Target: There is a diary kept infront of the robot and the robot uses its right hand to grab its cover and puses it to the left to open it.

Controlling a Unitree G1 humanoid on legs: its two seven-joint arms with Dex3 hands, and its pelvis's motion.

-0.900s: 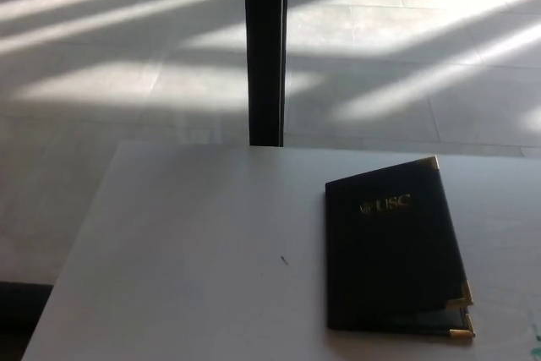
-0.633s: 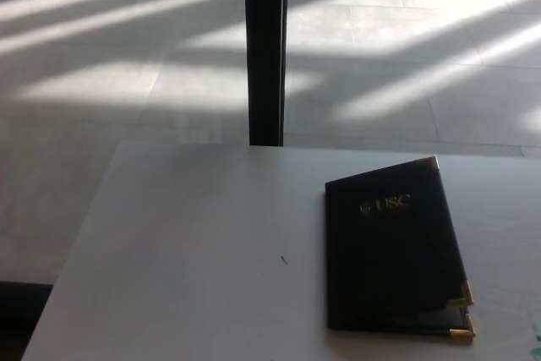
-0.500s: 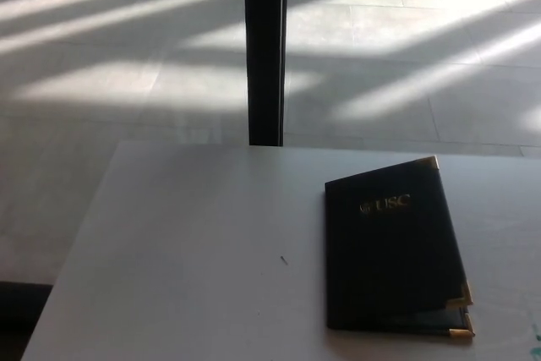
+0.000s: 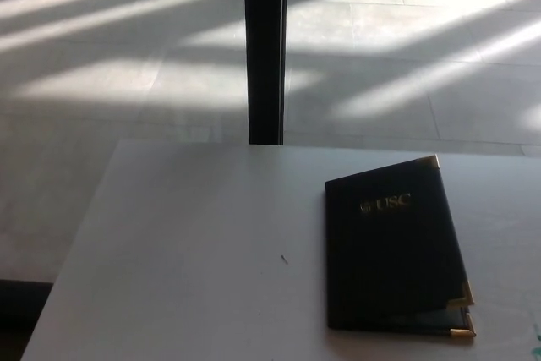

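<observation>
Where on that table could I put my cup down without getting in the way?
The table is bare from its left edge to the closed diary, apart from a tiny dark speck. Only a sliver is bare behind the diary. The right side is tight too: only a narrow strip shows beside the diary.

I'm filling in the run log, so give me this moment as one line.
diary: shut, flat on table, right of centre | cover: lifted slightly at near right corner | left hand: not in view | right hand: not in view | opening: not begun

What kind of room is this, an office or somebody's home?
Hard to say; probably an office or campus hall. A white table holds a closed dark diary stamped USC, a tiled floor lies beyond in striped sunlight, and a black post rises behind the table.
</observation>
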